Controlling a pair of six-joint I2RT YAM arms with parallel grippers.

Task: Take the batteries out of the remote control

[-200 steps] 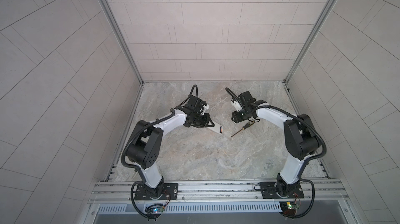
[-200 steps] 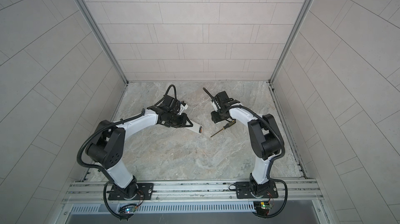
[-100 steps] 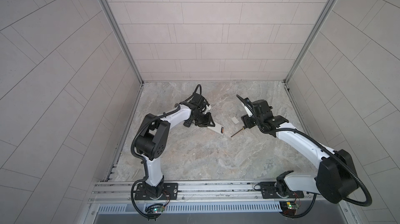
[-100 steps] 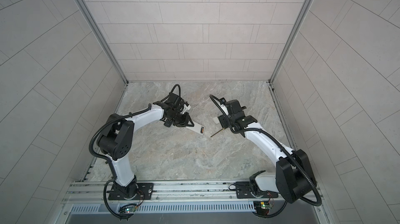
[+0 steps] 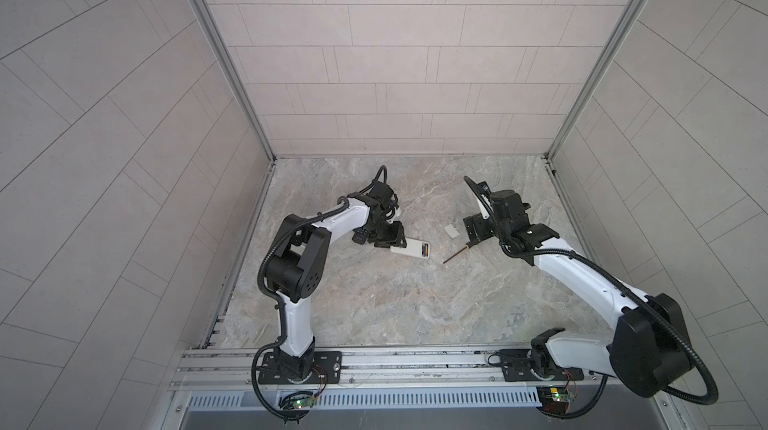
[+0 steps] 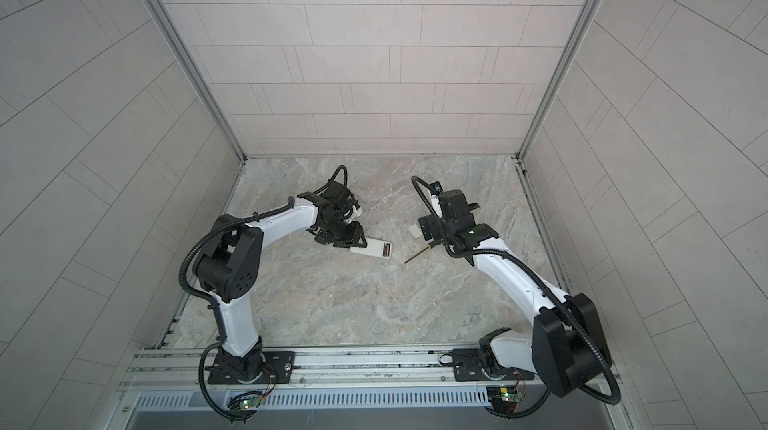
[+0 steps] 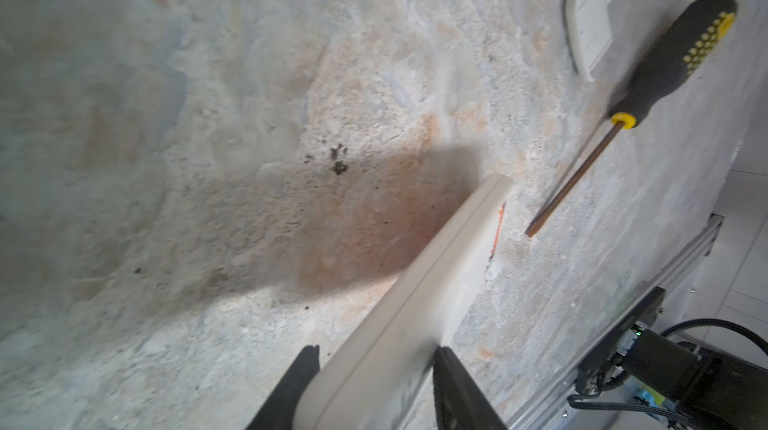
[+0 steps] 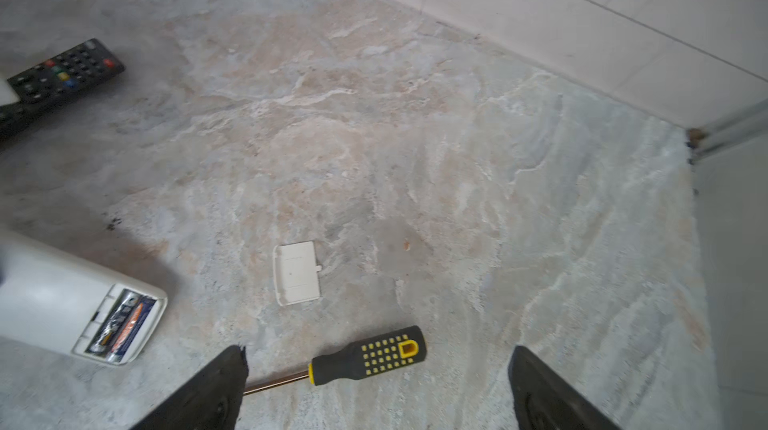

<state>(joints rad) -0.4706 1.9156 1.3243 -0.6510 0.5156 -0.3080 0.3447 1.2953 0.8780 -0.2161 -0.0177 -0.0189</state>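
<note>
- Though unable to tell pinched from loose, saw white remote [image 7: 440, 266] between jaws of left gripper [image 7: 376, 351].
- Saw right gripper [image 8: 379, 351] spread wide above screwdriver [image 8: 353, 359], empty.
- Found white cover [image 8: 297, 273] off, lying on table [image 8: 415, 137].
- Spotted batteries [image 8: 120, 324] unremoved in open compartment; judged extraction entirely left.

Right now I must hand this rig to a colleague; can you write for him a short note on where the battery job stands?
Left pincer: the white remote sits between its fingers; whether it grips, I cannot tell.
Right pincer: open, empty, close to the screwdriver.
Done: the white cover is off and lies on the table, apart from the remote.
To do: the batteries sit in the open compartment; take them out.
</note>
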